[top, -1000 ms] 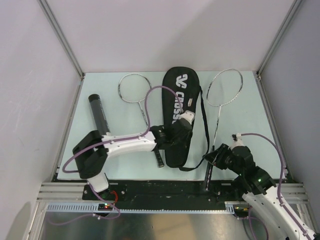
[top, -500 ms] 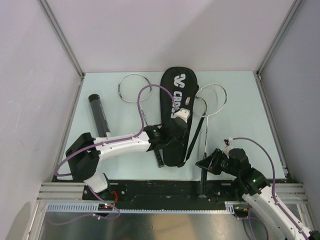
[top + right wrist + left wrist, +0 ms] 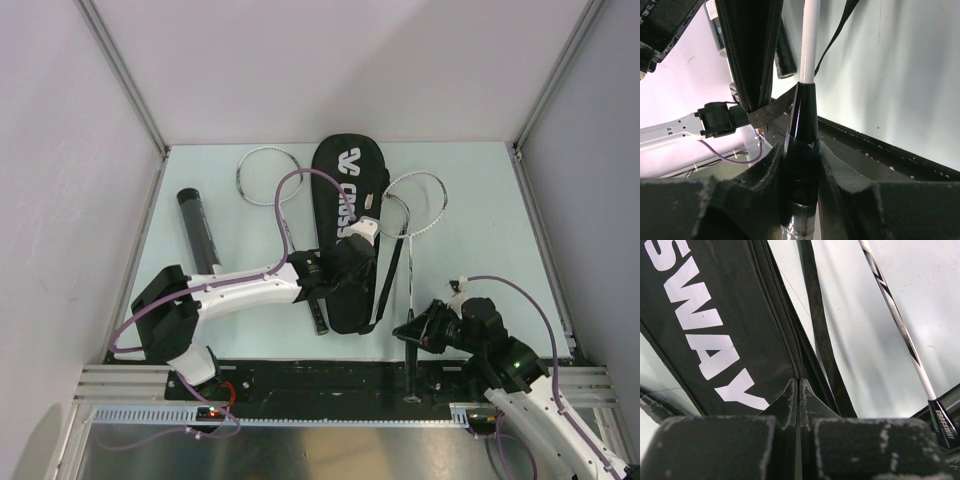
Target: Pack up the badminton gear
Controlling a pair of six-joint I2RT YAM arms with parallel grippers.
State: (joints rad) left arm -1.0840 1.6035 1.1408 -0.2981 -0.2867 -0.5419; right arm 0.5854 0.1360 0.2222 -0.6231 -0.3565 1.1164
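From above, the bag lies lengthwise mid-table, its wide end far and its narrow end near. The left gripper rests on the bag's near right part; its jaws cannot be read from here. The right gripper sits just right of the bag's narrow end, holding a racquet where the shaft meets the handle. The racquet's long axis runs almost parallel to the bag, its silver head against the bag's right edge and its black butt out over the rail. The right arm already carries it, so feeding the head into the bag likely means swinging it left towards the edge the left arm holds. A second racquet lies left of the bag, with the tube further left.

The left wrist view shows the jaws pressed together right on the bag's zip, apparently pinching that edge. The strap trails just right of the bag. The racquet's shaft slants well right of it, clear of the fabric.

In the right wrist view, the jaws clamp the racquet's glossy black handle, with the white shaft rising straight ahead. The bag hangs just left of the shaft, zip side facing it.
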